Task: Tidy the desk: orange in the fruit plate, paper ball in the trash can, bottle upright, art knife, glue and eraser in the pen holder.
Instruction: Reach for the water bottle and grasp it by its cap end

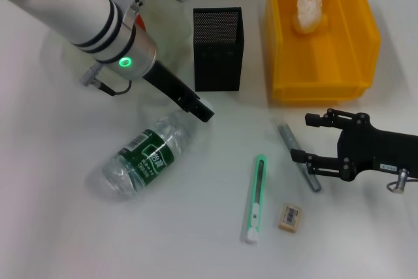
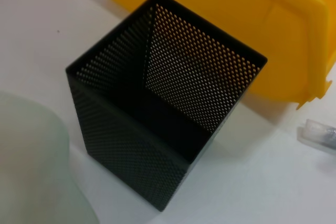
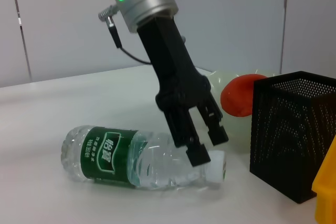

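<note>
the left gripper (image 3: 202, 142) is hovering with its fingers spread apart just over the cap end of the bottle (image 1: 145, 159), which is lying on its side on the bench (image 1: 65, 227) near the pen holder (image 1: 219, 47). to do this well, it should be closing squarely around the neck before tipping it upright. the right gripper (image 1: 315, 138) is waiting, fingers released, beside the glue (image 1: 299, 157).

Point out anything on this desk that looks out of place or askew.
The water bottle lies on its side, cap toward the left gripper. A green knife, an eraser and a grey stick lie loose outside the empty mesh holder.
</note>
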`<state>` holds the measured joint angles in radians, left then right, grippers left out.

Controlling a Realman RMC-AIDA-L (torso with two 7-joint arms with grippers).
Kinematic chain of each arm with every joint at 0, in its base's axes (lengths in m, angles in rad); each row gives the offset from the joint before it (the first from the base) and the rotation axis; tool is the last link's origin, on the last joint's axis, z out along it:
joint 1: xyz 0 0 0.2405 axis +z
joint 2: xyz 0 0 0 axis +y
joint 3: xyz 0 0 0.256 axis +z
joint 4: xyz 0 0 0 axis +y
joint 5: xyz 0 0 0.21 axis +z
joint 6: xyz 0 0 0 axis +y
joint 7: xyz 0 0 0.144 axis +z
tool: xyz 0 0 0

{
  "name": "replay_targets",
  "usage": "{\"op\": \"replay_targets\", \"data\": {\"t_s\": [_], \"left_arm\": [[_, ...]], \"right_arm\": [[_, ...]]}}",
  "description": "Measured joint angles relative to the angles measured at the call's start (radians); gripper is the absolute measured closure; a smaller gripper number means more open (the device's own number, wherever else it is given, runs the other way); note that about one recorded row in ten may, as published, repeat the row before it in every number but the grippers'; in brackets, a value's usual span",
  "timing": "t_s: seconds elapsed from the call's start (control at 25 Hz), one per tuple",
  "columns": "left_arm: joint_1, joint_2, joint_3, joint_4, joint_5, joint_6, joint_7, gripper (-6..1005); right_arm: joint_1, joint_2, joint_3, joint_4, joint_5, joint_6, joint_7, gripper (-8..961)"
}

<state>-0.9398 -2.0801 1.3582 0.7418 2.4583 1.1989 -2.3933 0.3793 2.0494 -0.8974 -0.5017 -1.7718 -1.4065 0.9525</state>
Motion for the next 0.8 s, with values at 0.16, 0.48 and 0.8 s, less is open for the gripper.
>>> {"op": "replay_targets", "data": {"t_s": [0.16, 0.48, 0.8], "left_arm": [[-0.002, 0.000, 0.053, -0.034, -0.028, -0.052, 0.003, 201], [0.006, 0.000, 0.096, -0.042, -0.041, -0.079, 0.003, 204], [0.007, 0.000, 0.111, -0.051, -0.043, -0.077, 0.003, 289]], "right_arm": [[0.001, 0.000, 0.000, 0.000, 0.000, 0.000, 0.000, 200], [0.000, 0.000, 0.000, -0.001, 0.000, 0.000, 0.005, 201], [-0.001, 0.000, 0.000, -0.002, 0.000, 0.000, 0.006, 201]]}}
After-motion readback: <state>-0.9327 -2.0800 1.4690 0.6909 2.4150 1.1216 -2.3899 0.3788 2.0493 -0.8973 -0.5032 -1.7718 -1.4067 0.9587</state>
